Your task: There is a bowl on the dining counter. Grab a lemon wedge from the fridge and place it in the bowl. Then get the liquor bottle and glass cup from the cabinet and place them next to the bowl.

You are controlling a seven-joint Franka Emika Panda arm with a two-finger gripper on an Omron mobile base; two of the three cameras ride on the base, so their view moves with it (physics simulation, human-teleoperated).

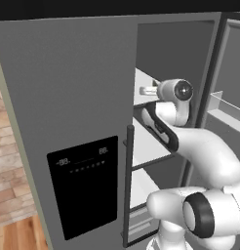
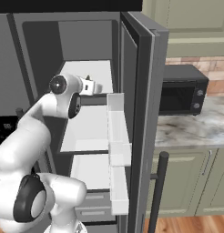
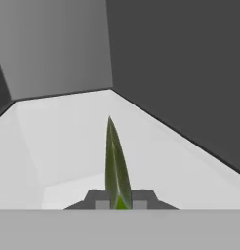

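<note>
While the white arm (image 1: 200, 146) bends at the elbow and reaches level into the open fridge (image 2: 145, 68), its gripper (image 3: 119, 201) is clenched on the lemon wedge (image 3: 116, 166), held point-forward above the white upper shelf (image 3: 68, 141), toward its back corner.

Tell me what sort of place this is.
A home kitchen, most likely: a tall grey double-door fridge stands open, beside it a black microwave sits on a veined marble worktop over sage-green base cabinets.
</note>
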